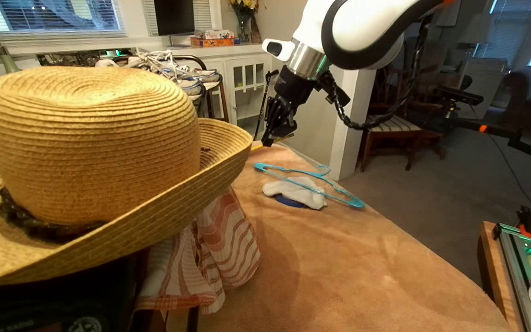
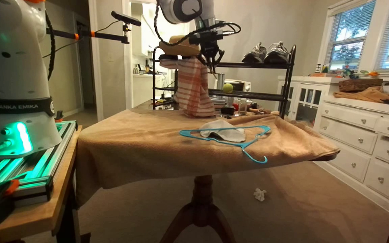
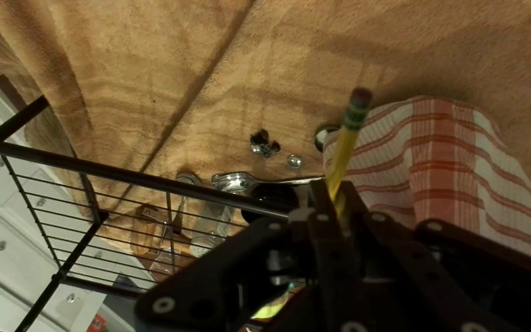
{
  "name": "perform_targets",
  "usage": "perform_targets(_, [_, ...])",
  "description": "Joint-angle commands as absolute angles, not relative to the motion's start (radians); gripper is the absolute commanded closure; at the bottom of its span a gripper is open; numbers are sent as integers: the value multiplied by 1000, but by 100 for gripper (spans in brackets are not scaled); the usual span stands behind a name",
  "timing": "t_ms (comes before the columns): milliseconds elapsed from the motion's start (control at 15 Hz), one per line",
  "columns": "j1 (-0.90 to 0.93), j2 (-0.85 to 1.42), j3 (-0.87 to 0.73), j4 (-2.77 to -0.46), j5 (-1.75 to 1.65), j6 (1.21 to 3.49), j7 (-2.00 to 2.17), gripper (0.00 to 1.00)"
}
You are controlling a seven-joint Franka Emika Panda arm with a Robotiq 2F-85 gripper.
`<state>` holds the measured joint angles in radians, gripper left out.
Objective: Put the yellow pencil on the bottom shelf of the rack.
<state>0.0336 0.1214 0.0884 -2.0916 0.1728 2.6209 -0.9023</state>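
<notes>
The yellow pencil is between my gripper's fingertips in the wrist view, its eraser end sticking out and up. In an exterior view a bit of the pencil shows beside the gripper. The gripper is shut on the pencil. The dark metal wire rack stands at the back of the table, with an upper and a lower shelf. The gripper appears at the rack's front, with fingertips between the two shelf heights. In the wrist view the rack lies left of the fingers, which partly hide it.
A striped towel hangs from the rack beside the gripper, under a straw hat. Shoes sit on the top shelf; a tennis ball is at lower-shelf height. A blue hanger and white cloth lie in front.
</notes>
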Motion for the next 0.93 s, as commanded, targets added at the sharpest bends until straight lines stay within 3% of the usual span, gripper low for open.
perform_targets(0, [68,222,78,-2046,14,2746,-693,98])
perform_targets(467, [77,380,84,-1887,-132,2872,-401,98])
perform_targets(533, [48,328,102,-1949,-128,2851,-448,91])
perform_targets(867, [54,367,106,-1895,-128,2854,-416,91])
